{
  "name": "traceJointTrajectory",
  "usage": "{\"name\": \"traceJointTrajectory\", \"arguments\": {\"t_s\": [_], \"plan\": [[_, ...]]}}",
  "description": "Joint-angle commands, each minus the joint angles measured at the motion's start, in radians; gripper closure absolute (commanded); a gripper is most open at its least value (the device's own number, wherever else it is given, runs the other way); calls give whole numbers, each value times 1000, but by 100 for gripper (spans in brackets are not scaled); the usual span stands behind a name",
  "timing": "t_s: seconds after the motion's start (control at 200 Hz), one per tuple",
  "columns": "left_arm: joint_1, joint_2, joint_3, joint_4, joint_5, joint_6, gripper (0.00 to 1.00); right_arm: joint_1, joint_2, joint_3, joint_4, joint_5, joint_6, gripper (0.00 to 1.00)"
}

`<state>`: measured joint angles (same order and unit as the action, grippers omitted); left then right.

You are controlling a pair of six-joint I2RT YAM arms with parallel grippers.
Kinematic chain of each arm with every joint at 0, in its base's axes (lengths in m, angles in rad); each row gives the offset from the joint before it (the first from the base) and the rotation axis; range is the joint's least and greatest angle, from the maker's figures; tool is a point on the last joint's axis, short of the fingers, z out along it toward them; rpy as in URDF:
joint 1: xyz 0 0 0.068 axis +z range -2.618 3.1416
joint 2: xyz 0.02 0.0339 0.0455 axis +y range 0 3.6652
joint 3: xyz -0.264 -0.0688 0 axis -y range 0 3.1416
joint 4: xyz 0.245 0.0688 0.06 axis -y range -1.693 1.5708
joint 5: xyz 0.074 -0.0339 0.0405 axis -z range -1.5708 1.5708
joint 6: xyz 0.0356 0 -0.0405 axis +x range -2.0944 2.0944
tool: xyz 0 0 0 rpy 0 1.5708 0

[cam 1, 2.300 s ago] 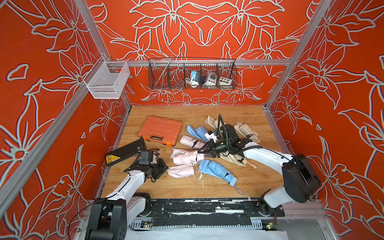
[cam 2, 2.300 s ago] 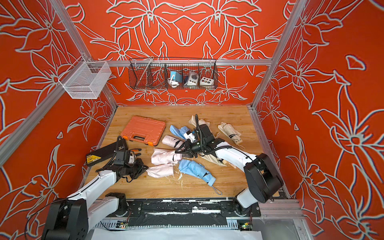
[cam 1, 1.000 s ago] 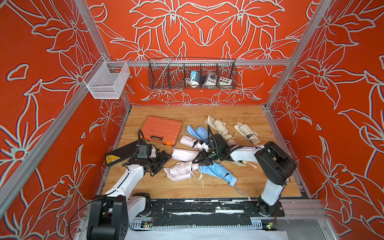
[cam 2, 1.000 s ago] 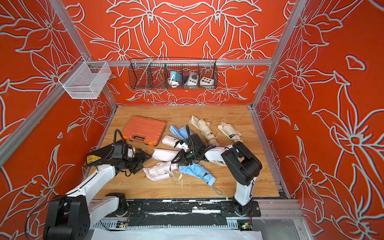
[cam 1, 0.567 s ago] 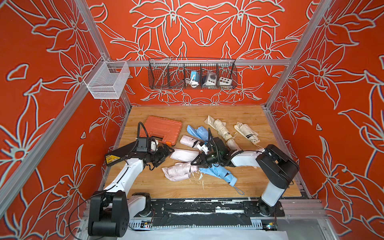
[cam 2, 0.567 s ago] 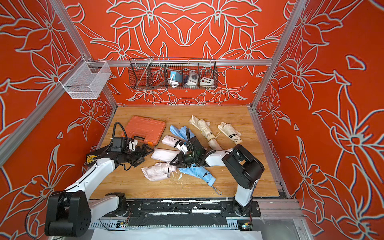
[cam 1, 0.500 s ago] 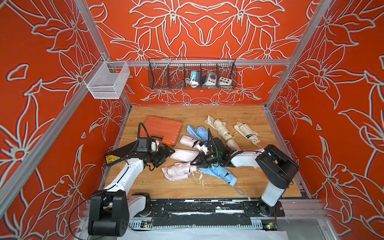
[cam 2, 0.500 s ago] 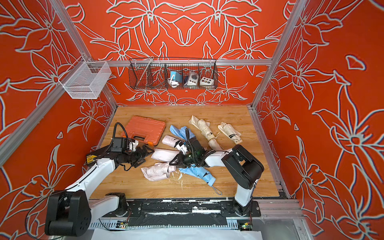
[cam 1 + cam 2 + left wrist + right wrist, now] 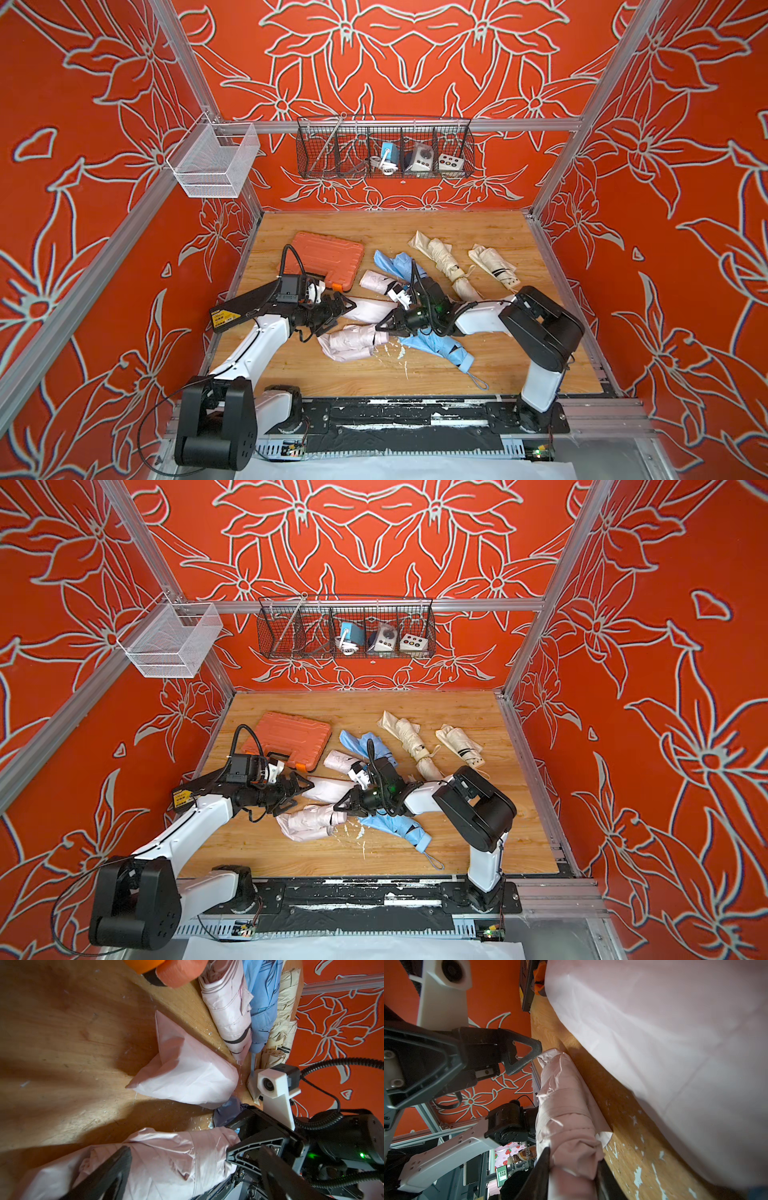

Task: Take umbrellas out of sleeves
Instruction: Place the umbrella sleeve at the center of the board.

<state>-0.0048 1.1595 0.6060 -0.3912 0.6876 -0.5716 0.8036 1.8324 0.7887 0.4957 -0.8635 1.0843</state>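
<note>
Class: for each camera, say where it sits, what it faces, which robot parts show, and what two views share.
Top views: high above the arm bases, looking down on the table; both arms, left gripper, right gripper.
Left wrist: low over the table, facing pink umbrella and pink sleeve; own finger, right gripper.
Right wrist: looks along the pink umbrella it grips; own fingers, left gripper.
Shared: both wrist views show umbrella and sleeve.

Walls [image 9: 415, 54]: orange-red with big white flowers.
Bars [image 9: 519, 124]: grey metal along the corners.
Bench [image 9: 478, 226]: light wood with white flecks.
Black wire basket [image 9: 320, 153]: hangs on the back wall.
White wire basket [image 9: 208, 174]: hangs in the left corner.
</note>
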Motion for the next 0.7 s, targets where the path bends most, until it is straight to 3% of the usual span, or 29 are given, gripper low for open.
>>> {"name": "traceJointTrajectory", "arguments": {"t_s": [0.0, 0.32, 0.696], "plan": [[-6, 5, 10, -6, 27, 28, 5, 19, 45, 10, -83, 89, 2, 73], [-6, -3, 9, -20, 33, 55, 5, 49, 82, 45, -103, 101, 6, 52], [-4, -15, 8, -46, 26, 91, 4, 74, 96, 70, -124, 109, 1, 40]]}}
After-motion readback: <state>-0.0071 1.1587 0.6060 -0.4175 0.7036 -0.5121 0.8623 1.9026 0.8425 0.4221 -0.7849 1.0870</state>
